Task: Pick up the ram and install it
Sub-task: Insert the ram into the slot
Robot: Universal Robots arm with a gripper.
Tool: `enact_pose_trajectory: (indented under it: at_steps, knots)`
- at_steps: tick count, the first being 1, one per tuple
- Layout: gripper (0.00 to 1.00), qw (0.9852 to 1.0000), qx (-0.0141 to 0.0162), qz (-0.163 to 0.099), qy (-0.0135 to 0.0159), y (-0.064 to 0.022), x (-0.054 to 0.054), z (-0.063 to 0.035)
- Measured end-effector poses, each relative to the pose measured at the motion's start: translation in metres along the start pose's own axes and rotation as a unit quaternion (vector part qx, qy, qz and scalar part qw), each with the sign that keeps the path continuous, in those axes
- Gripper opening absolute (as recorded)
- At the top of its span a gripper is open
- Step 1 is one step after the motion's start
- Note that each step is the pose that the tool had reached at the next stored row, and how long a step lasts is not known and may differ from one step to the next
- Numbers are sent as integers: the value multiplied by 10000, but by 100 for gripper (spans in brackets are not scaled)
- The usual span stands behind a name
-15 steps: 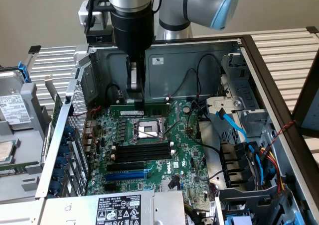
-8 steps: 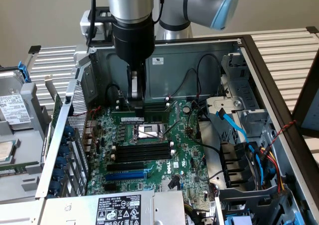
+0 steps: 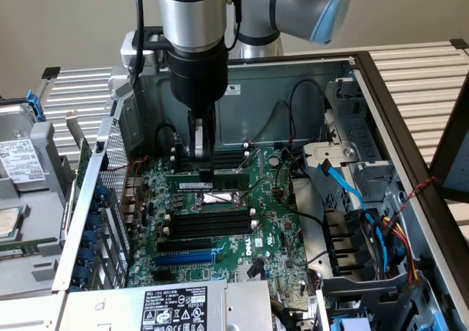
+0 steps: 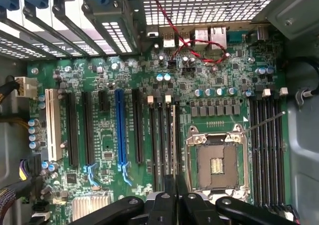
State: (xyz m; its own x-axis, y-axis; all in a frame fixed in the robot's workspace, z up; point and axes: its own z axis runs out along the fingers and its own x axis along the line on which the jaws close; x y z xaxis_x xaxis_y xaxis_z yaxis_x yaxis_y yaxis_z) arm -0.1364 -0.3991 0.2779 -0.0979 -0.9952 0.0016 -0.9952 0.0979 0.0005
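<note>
Picked up already: ram (image 3: 227, 179) clamped edgewise in pincer (image 3: 202, 159), low over motherboard (image 3: 271, 221) inside open computer case (image 3: 293, 82), lined along black slots (image 4: 155, 140) just beside CPU socket (image 4: 217, 163). Seating not confirmed; unclear whether touching a slot.

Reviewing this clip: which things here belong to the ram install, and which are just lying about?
Job: long green ram stick with white label, gripped; black two-finger gripper; long black memory slots.
Lying about: blue expansion slot; twisted red wire; light blue flat cable; silver drive outside the case.
</note>
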Motion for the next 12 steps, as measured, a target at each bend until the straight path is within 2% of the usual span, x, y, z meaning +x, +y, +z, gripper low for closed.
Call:
enact_pose_trajectory:
  at_steps: [2,6,12]
  knots:
    - [12,10000,0,0,0,0,3,36]
    - [12,10000,-2,0,1,0,3,43]
    - [12,10000,-2,0,1,-11,110,131]
